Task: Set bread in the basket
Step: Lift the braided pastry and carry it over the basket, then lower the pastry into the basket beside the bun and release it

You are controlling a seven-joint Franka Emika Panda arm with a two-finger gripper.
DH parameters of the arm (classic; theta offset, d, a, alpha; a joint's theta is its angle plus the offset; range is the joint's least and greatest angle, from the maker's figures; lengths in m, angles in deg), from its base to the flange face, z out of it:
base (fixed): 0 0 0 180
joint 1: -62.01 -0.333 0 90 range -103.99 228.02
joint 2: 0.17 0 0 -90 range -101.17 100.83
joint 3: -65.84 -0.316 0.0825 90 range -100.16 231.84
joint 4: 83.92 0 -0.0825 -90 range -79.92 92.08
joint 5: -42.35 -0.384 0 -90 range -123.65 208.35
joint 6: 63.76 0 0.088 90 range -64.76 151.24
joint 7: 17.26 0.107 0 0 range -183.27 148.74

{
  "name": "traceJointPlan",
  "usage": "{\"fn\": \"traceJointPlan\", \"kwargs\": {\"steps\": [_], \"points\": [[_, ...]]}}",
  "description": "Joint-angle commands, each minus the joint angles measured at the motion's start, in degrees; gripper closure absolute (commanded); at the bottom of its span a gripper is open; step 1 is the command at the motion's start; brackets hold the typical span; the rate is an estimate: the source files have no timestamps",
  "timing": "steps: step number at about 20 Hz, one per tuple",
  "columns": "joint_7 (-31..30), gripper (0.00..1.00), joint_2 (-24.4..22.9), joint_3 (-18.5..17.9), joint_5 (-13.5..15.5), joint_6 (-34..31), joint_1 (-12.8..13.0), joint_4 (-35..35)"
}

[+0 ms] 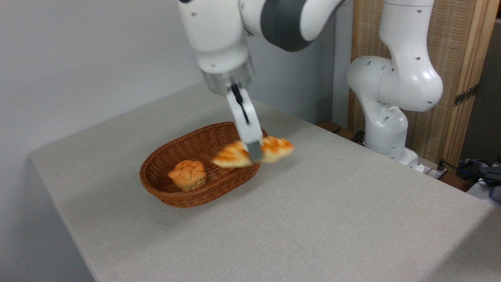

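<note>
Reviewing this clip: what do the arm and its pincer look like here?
The arm has glossy white rounded shells with small dark screw holes and a dark grey joint band. A translucent grey collar sits at the wrist. The pincer is slim and white with grey fingertips, and a short black cable runs down it.

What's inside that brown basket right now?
Inside the basket sits one small round bun, at its left end. The long bread is not in it: the gripper holds it in the air over the right rim, hiding part of the far wall there.
</note>
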Motion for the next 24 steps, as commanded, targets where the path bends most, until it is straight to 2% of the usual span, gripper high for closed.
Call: {"fn": "traceJointPlan", "kwargs": {"steps": [1,3,4,5,6,7,9,11,12,24], "points": [[-12.5,0.59,1.8,7.3,6.3,-0.9,0.1,-1.9],[-16.9,0.54,2.0,9.7,8.6,0.7,0.2,-1.9],[-18.6,0.48,2.0,9.9,9.7,1.8,0.2,-1.9],[-19.6,0.37,2.1,9.9,10.3,3.7,0.5,-1.8],[-20.5,0.3,2.9,9.9,10.2,5.1,1.3,-1.7],[-21.0,0.28,3.4,9.9,9.9,6.2,1.7,-1.7],[-21.0,0.15,4.3,10.0,9.5,7.7,2.3,-1.5],[-21.0,0.09,4.4,10.0,8.6,7.7,2.8,-1.4],[-21.0,0.02,4.4,10.0,7.9,7.4,2.8,-1.4],[-20.6,0.0,4.1,10.0,7.6,6.8,2.8,-1.3]]}}
